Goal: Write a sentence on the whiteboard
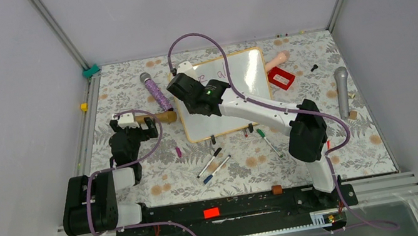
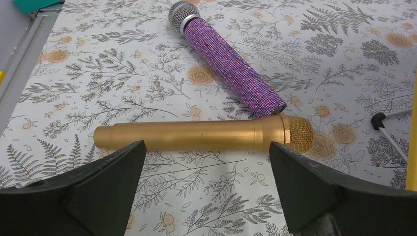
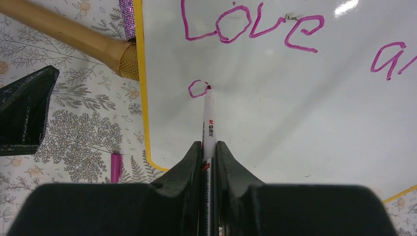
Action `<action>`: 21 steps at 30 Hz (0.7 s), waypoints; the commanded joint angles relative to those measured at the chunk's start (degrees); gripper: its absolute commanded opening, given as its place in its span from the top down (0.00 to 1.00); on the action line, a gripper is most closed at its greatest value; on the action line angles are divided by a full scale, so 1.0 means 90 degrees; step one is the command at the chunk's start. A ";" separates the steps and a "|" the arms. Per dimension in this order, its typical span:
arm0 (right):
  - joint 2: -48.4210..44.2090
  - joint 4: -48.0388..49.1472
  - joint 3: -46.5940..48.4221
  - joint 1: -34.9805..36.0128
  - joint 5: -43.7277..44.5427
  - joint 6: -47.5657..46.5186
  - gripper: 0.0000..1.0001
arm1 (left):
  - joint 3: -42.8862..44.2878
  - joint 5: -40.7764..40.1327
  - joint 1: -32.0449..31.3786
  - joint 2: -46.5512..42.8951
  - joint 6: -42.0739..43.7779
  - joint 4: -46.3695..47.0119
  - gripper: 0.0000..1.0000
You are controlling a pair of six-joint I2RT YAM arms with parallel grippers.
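Observation:
The whiteboard lies flat at the back middle of the table. In the right wrist view the whiteboard carries the sentence in purplish-pink cursive: "Love", then the start of a word at the right edge. Below "Love" is a small fresh loop. My right gripper is shut on a white marker, whose tip is held over the board near that loop. It hovers over the board's left part. My left gripper is open and empty, just short of a gold microphone.
A purple glitter microphone lies beyond the gold one, by the board's left edge. Loose markers and a green marker lie in front of the board. A pink cap, red box and grey microphone are nearby.

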 commanded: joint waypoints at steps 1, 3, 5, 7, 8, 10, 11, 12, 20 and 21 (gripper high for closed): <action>-0.0223 0.0058 0.0285 -0.0115 0.0282 -0.0070 1.00 | 0.0031 0.0115 -0.0010 -0.0069 0.0103 0.0379 0.01; -0.0201 0.0049 0.0328 -0.0115 0.0274 -0.0089 1.00 | 0.0031 0.0118 -0.0010 -0.0070 0.0103 0.0380 0.01; -0.0184 0.0048 0.0372 -0.0130 0.0255 -0.0102 1.00 | 0.0031 0.0123 -0.0008 -0.0070 0.0103 0.0381 0.01; -0.0170 0.0051 0.0377 -0.0135 0.0236 -0.0110 1.00 | 0.0031 0.0118 -0.0010 -0.0070 0.0103 0.0379 0.01; -0.0172 0.0052 0.0376 -0.0141 0.0234 -0.0100 1.00 | 0.0032 0.0117 -0.0010 -0.0070 0.0103 0.0379 0.01; -0.0179 0.0050 0.0355 -0.0145 0.0223 -0.0090 1.00 | 0.0031 0.0120 -0.0009 -0.0067 0.0103 0.0379 0.01; -0.0185 0.0048 0.0345 -0.0145 0.0219 -0.0086 1.00 | 0.0031 0.0115 -0.0014 -0.0070 0.0103 0.0379 0.01; -0.0195 0.0043 0.0323 -0.0145 0.0212 -0.0076 1.00 | 0.0031 0.0119 -0.0010 -0.0064 0.0103 0.0375 0.01; -0.0310 0.0120 0.0078 -0.0145 0.0088 0.0045 1.00 | 0.0031 0.0117 -0.0018 -0.0067 0.0103 0.0381 0.01; -0.0332 0.0127 0.0040 -0.0145 0.0076 0.0053 1.00 | 0.0031 0.0122 -0.0017 -0.0069 0.0103 0.0381 0.01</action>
